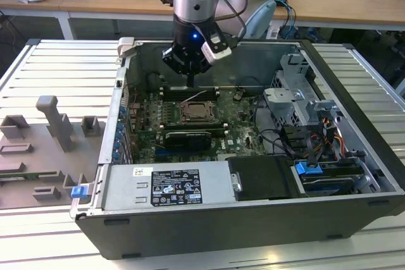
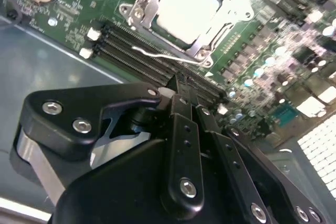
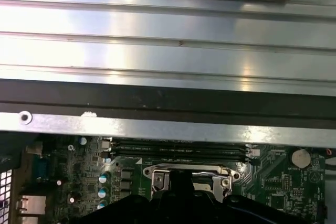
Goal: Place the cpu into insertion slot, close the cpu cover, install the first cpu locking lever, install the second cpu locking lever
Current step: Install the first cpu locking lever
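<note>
The cpu (image 2: 186, 3) lies pale and flat in the insertion slot (image 1: 199, 113) on the green board. The silver cpu cover (image 2: 140, 13) lies down around it, with the chip showing through its window. One thin wire locking lever (image 2: 163, 55) stands loose and raised beside the socket, over the black memory slots (image 2: 131, 51). In the exterior view that lever (image 1: 197, 96) sticks up just behind the socket. My gripper (image 2: 186, 90) hangs above the memory slots close to this lever, fingers together and holding nothing. The exterior view has the gripper (image 1: 190, 84) just behind the socket.
The open computer case (image 1: 354, 67) surrounds the board, with a power supply (image 1: 171, 188) at the front and a drive cage with cables (image 1: 304, 118) at the exterior view's right. A grey fixture plate (image 1: 50, 150) lies at the exterior view's left.
</note>
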Robot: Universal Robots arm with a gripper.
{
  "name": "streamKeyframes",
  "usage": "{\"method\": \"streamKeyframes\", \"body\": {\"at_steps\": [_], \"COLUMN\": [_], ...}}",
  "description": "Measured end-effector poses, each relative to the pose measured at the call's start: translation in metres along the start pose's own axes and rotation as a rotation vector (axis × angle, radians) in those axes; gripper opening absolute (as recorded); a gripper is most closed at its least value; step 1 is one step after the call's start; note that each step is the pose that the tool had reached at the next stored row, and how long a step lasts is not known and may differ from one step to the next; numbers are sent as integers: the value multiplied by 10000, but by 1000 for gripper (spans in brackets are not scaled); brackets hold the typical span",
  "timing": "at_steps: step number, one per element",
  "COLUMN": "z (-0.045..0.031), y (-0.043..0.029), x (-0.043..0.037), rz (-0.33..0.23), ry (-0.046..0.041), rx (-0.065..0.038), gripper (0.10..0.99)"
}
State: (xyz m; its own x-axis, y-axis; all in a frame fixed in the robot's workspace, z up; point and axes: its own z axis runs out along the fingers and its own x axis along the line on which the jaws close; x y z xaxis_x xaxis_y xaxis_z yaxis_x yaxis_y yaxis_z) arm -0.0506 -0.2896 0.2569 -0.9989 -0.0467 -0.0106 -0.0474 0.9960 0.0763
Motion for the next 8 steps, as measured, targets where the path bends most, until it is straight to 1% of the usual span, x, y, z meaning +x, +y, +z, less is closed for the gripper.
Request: {"method": "streamKeyframes", "body": {"at_steps": [1, 4, 6, 8], "z": [13, 75, 142, 186], "y": [0, -6, -13, -18], "x": [-3, -18, -50, -86], "rz": [0, 0, -1, 0], "ry": [-4, -1, -1, -2], "rx": [-32, -31, -30, -31], "gripper": [106, 106, 106, 106]}}
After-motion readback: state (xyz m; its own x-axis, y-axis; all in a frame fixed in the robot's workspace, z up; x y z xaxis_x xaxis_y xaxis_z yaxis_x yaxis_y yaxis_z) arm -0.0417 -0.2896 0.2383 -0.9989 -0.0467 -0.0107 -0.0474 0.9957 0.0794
